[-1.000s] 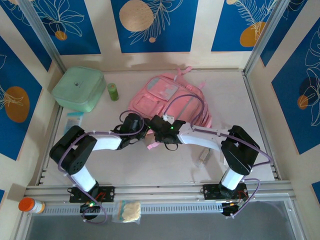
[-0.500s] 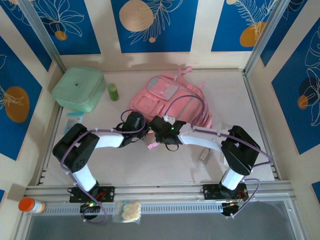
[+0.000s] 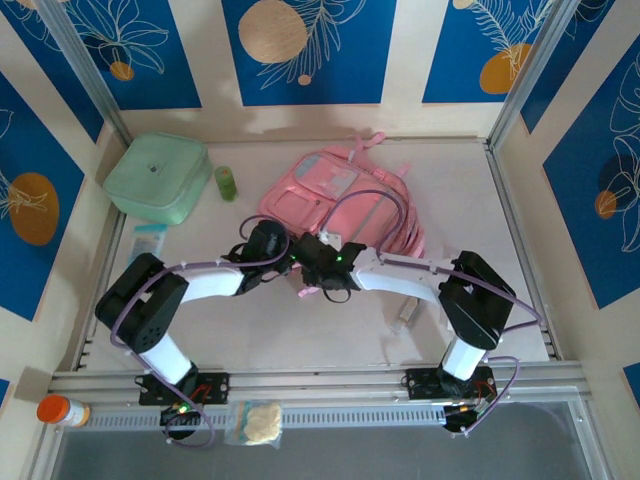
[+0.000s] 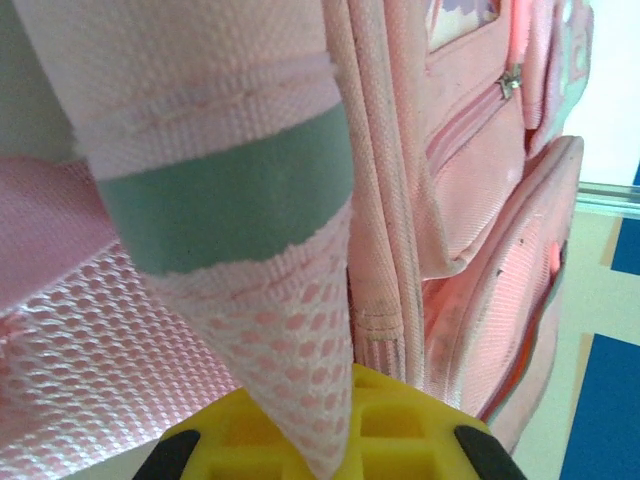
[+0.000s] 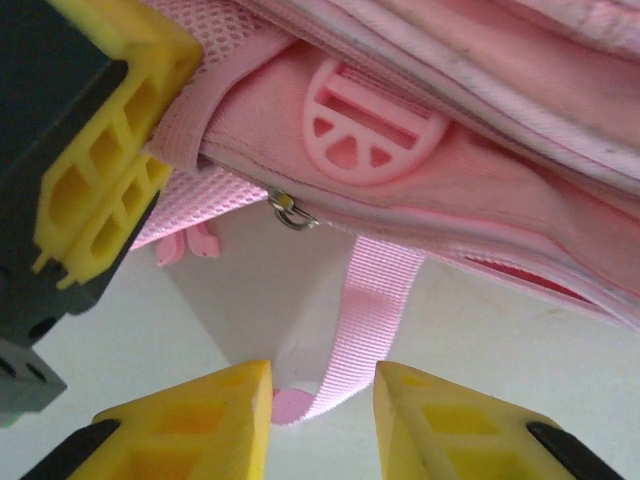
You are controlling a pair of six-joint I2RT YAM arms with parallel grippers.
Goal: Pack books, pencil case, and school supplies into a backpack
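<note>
The pink backpack (image 3: 345, 195) lies flat at the table's middle back. My left gripper (image 3: 290, 262) sits at its near edge, shut on a pink mesh strap with a mint-green band (image 4: 240, 200); its yellow pad (image 4: 400, 430) shows beneath the fabric. My right gripper (image 3: 312, 278) is right beside it, open, and a pink webbing strap (image 5: 375, 300) hangs loose between its yellow fingers (image 5: 200, 425). One of the school supplies, a small clear-grey piece (image 3: 405, 312), lies by the right arm. The books and pencil case are out of view.
A mint-green lidded box (image 3: 157, 177) and a small green bottle (image 3: 226, 183) stand at the back left. A flat pale blue packet (image 3: 148, 240) lies near the left arm. An orange-capped bottle (image 3: 62, 410) and a clear bag (image 3: 258, 422) rest on the front rail.
My left gripper has closed on the backpack's mesh strap. My right gripper's jaws have spread, letting the webbing strap hang free. My left wrist edged slightly toward the backpack, my right one toward the left gripper.
</note>
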